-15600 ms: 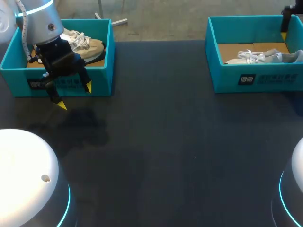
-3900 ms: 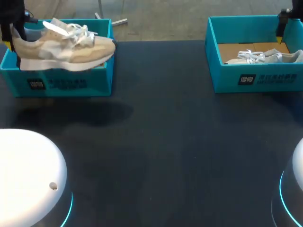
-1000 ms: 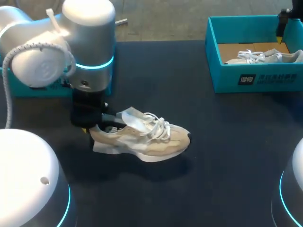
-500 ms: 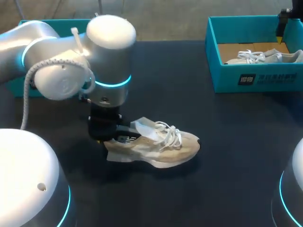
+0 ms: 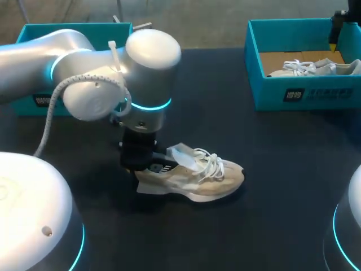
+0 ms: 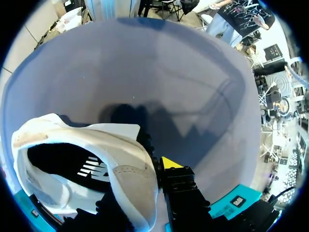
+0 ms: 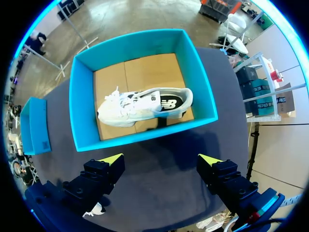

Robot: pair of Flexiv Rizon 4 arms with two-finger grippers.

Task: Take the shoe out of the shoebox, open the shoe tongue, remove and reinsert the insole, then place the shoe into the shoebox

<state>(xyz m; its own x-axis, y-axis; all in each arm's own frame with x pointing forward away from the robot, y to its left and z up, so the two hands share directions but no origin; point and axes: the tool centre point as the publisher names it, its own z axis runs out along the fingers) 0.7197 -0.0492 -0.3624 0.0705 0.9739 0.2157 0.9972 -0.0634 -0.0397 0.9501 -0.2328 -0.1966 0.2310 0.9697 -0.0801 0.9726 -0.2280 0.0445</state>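
A beige sneaker [image 5: 192, 178] lies on its sole out on the dark surface [image 5: 265, 226], outside either box, laces up and tongue standing proud. The left arm [image 5: 96, 93] bends down over the sneaker's heel end, and the left jaws are clamped on the heel collar: in the left wrist view one yellow-tipped finger [image 6: 169, 163] presses the outside of the collar, the other sitting inside the shoe's opening. The left shoebox [image 5: 28, 31] stands well apart from the sneaker, beyond its heel and behind the arm. The right shoebox [image 5: 304, 93] sits well apart from the sneaker on its toe side, holding a pale grey-white sneaker [image 7: 145, 106] on cardboard. The right jaws hang above that box, fingers wide apart, holding nothing.
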